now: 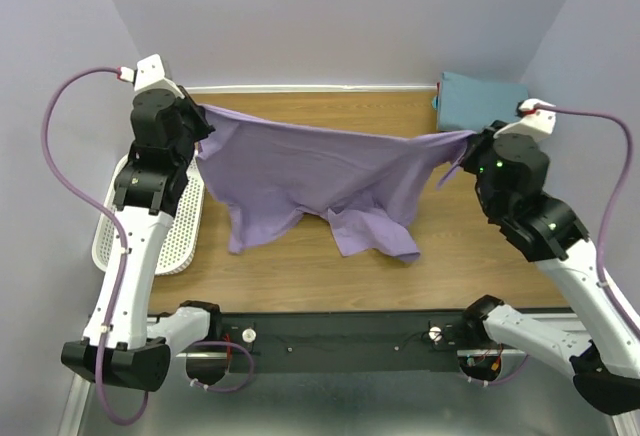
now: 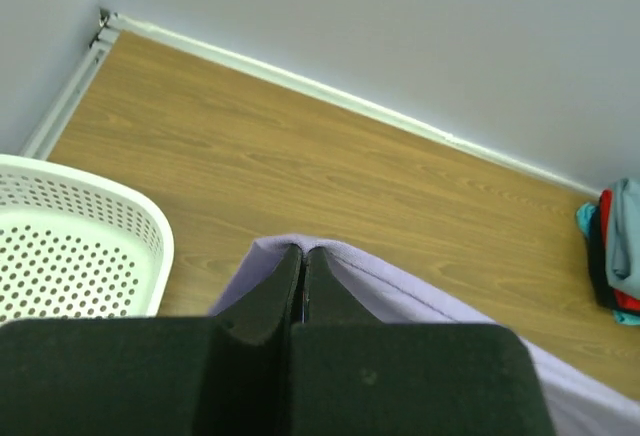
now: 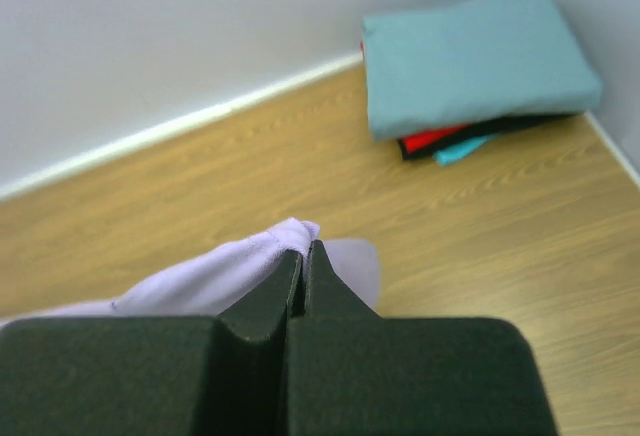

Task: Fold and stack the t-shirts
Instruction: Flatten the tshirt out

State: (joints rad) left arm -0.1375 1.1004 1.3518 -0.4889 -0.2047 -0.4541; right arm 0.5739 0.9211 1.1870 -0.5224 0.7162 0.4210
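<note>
The lavender t-shirt (image 1: 310,181) hangs stretched between my two grippers above the wooden table, its lower part drooping to the tabletop. My left gripper (image 1: 200,116) is shut on its left end; in the left wrist view the jaws (image 2: 303,253) pinch the purple cloth (image 2: 400,291). My right gripper (image 1: 470,141) is shut on its right end; in the right wrist view the jaws (image 3: 305,251) pinch the cloth (image 3: 220,271). A folded teal t-shirt (image 1: 478,99) lies on a folded red one (image 3: 440,138) in the far right corner.
A white perforated basket (image 1: 150,226) stands at the table's left edge, also in the left wrist view (image 2: 70,246). Walls close the table at the back and sides. The black rail with both arm bases (image 1: 350,341) runs along the near edge.
</note>
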